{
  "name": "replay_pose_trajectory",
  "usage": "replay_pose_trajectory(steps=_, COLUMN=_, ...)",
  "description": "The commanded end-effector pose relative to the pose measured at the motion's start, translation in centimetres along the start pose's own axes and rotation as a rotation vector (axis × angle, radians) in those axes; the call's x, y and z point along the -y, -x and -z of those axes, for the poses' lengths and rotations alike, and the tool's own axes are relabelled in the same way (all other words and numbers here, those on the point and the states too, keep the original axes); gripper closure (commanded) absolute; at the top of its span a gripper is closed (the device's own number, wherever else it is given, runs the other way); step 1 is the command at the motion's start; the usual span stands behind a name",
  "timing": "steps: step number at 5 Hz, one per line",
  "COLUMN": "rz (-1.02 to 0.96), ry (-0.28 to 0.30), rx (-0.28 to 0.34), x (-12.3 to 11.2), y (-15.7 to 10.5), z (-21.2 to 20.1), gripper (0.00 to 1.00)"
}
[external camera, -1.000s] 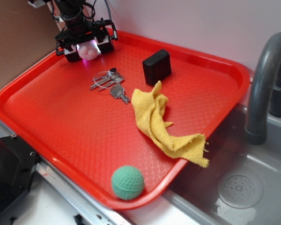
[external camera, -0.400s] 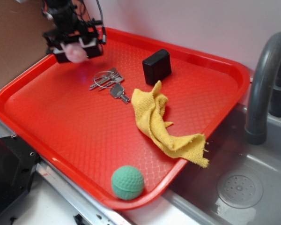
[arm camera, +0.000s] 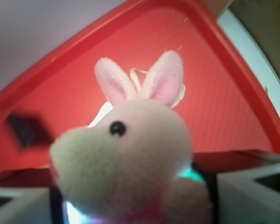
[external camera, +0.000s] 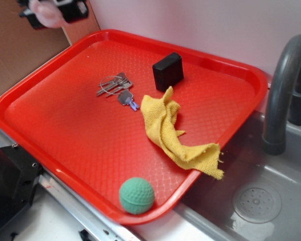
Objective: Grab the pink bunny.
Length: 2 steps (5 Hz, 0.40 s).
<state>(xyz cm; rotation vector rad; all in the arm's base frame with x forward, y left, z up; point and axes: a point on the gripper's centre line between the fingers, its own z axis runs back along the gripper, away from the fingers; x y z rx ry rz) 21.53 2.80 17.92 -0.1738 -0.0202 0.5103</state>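
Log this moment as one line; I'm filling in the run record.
gripper: shut on pink bunny | position: lifted past tray far-left corner | left on tray: keys, black box, yellow cloth, green ball

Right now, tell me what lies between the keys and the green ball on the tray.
Nothing: in the exterior view, only bare red tray runs from the keys to the ball. The yellow cloth lies off to the side.
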Motion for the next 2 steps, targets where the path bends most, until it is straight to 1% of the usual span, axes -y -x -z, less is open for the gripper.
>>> replay_pose_trajectory(steps=1, rz=0.099, ry=0.090, rx=0.040, x=-0.04, y=3.78, z=-7.70, gripper=1.00)
replay_pose_trajectory(steps=2, rz=0.071, ry=0.042, rx=0.049, x=-0.31, y=3.58, z=-6.71, gripper=1.00)
